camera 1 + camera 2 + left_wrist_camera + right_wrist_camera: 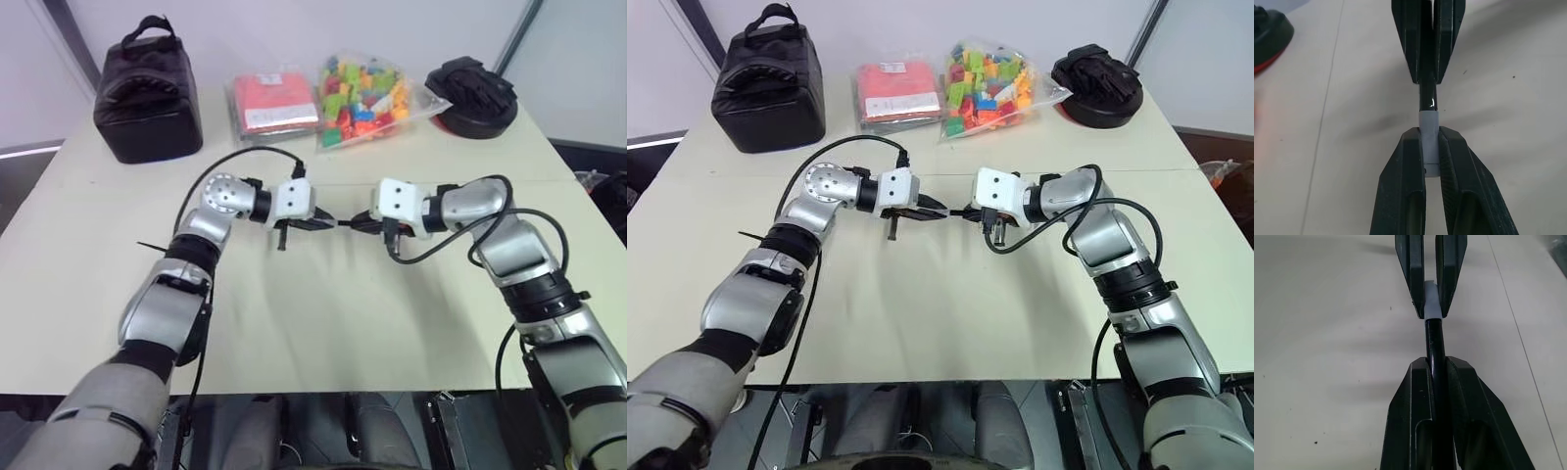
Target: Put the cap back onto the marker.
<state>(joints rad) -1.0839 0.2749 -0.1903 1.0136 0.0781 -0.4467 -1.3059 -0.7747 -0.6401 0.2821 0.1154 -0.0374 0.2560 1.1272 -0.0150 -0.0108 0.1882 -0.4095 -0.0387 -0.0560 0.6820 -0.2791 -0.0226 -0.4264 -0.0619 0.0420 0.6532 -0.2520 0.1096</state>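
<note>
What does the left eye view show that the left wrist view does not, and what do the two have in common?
Left eye view alone: the black bag, the red packet, the bag of coloured bricks and both arms reaching inward over the table.

Left wrist view alone: close up, the grey cap pinched in the left hand, its end meeting the black marker.

Both: the left hand and the right hand tip to tip, each shut on its piece.

My pale counter (323,323) carries four things along its far edge: a black bag (147,93), a red packet (276,103), a bag of coloured bricks (367,98) and a black glove (475,93).
</note>
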